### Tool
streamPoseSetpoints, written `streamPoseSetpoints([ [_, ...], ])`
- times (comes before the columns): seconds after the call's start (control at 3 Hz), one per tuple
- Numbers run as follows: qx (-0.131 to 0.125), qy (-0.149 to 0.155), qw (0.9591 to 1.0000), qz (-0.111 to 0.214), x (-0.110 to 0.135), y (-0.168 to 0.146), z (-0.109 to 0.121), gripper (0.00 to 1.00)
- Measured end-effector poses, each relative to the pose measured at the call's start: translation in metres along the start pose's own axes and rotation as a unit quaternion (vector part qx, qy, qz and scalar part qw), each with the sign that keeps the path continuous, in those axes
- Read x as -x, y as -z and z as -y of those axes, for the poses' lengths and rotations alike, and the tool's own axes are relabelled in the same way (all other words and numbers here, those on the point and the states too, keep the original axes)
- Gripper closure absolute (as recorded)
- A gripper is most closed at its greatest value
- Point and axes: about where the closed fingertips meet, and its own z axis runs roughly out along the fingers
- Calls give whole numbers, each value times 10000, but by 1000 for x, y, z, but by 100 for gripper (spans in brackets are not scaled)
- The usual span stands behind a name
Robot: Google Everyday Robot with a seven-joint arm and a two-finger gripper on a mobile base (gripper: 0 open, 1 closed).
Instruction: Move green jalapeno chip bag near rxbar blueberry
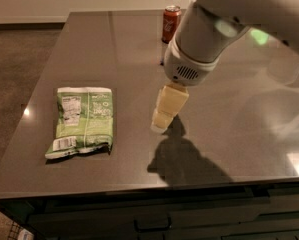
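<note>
The green jalapeno chip bag lies flat on the dark table at the left, label side up with a barcode at its near end. My gripper hangs from the arm over the middle of the table, to the right of the bag and apart from it. The rxbar blueberry is hidden behind my arm.
A red soda can stands upright at the back of the table, partly behind my arm. The table's front edge runs along the bottom, with dark drawers below it. Brown floor lies to the left.
</note>
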Motion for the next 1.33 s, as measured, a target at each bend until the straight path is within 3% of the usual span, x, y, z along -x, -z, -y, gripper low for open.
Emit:
streamPoseSetpoints([
  [0.67, 369, 191, 9987, 292, 69, -55, -41, 0],
  [1.33, 540, 297, 9973, 391, 110, -92, -76, 0],
])
